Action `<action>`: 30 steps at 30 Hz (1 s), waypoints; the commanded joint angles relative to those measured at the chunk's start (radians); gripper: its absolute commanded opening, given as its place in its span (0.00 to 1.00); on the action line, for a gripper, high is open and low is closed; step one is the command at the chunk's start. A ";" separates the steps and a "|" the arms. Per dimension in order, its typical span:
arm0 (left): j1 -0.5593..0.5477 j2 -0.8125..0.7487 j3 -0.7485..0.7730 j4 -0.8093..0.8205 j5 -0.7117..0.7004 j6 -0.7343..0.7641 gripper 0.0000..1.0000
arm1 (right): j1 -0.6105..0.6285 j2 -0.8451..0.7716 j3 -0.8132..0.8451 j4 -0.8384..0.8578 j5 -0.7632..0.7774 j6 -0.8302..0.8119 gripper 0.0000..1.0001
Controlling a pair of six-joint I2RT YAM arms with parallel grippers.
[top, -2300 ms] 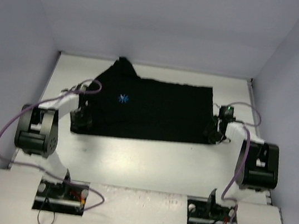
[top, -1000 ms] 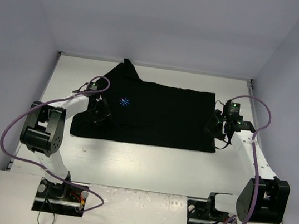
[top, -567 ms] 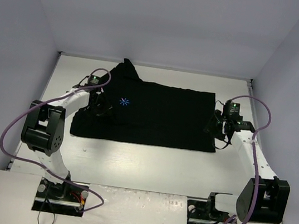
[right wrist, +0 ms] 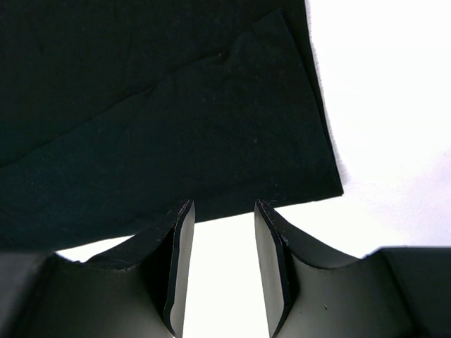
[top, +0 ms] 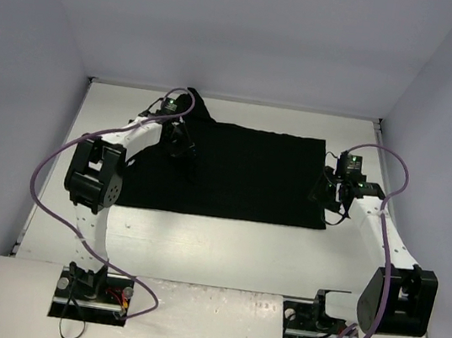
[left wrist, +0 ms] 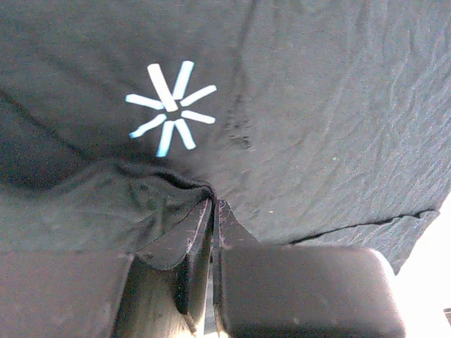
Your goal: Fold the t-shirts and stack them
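The black t-shirt (top: 250,177) lies spread on the white table (top: 223,245). My left gripper (top: 183,152) is over its left part, shut on a pinched fold of the cloth, as the left wrist view (left wrist: 213,202) shows. The shirt's blue star mark (left wrist: 169,105) lies just ahead of the fingers; in the top view it is hidden. My right gripper (top: 325,192) is at the shirt's right edge. In the right wrist view it (right wrist: 223,211) is open and empty, fingertips well above the hem of the shirt (right wrist: 141,105) and the bare table.
Grey walls enclose the table on three sides. A sleeve (top: 189,100) sticks out toward the back wall. Bare white table (right wrist: 394,105) lies right of the shirt and along the near side. The arm bases (top: 94,285) stand at the near edge.
My left gripper has moved from the shirt's left edge toward the back and right, carrying cloth toward the blue mark. The right arm swung out early on, then held still.
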 commanded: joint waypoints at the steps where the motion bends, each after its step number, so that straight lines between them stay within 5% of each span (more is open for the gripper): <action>1: -0.026 0.000 0.089 0.010 -0.004 0.038 0.04 | 0.008 0.009 -0.001 0.004 0.005 -0.017 0.37; 4: -0.038 0.022 0.124 0.009 0.014 0.061 0.13 | 0.008 0.019 0.001 0.005 0.008 -0.022 0.38; 9: -0.041 -0.008 0.168 -0.025 0.006 0.126 0.53 | 0.009 0.069 0.031 0.007 -0.003 -0.046 0.38; 12: -0.033 -0.071 0.207 -0.106 -0.071 0.205 0.64 | 0.017 0.112 0.056 0.013 -0.007 -0.047 0.38; 18: -0.003 -0.252 0.038 -0.190 -0.272 0.359 0.67 | 0.025 0.228 0.064 0.093 0.025 -0.024 0.38; 30: 0.121 -0.257 -0.383 -0.191 -0.329 0.369 0.67 | 0.040 0.350 -0.106 0.259 0.099 0.007 0.39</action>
